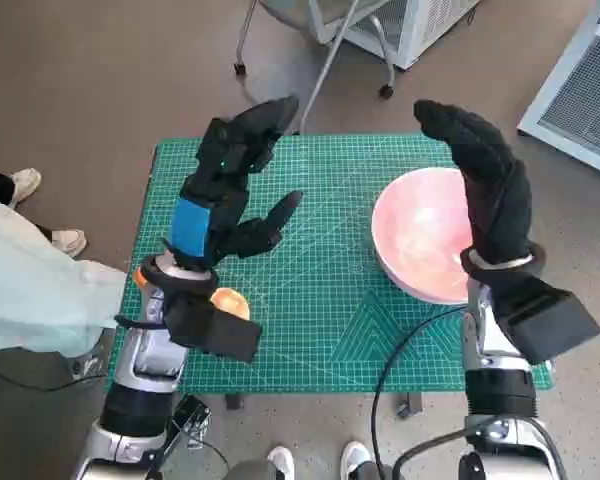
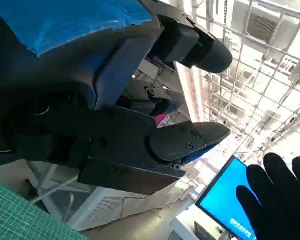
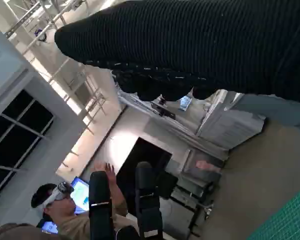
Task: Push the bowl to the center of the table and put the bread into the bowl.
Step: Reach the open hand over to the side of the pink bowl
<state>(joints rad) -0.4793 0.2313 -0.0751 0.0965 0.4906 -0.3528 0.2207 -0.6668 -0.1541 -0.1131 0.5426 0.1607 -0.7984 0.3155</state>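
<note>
Holding my right hand [image 1: 492, 190] raised beside the pink bowl [image 1: 420, 235], fingers straight and holding nothing, I am lining up a push toward the middle of the green mat [image 1: 320, 300]. The bowl is sitting toward the mat's right side. Keeping the palm low against its outer wall should stop tipping. My left hand [image 1: 230, 190] is hovering spread and empty, the bread [image 1: 229, 300] lying beneath its wrist.

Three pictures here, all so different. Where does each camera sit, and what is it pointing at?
Head view: on the robot's head, looking steeply down at the green mat, pink bowl and both hands.
Left wrist view: behind the left hand, aimed up at the room.
Right wrist view: behind the right hand, facing a seated person.
Shared: the left wrist view also catches the gloved right hand.
</note>
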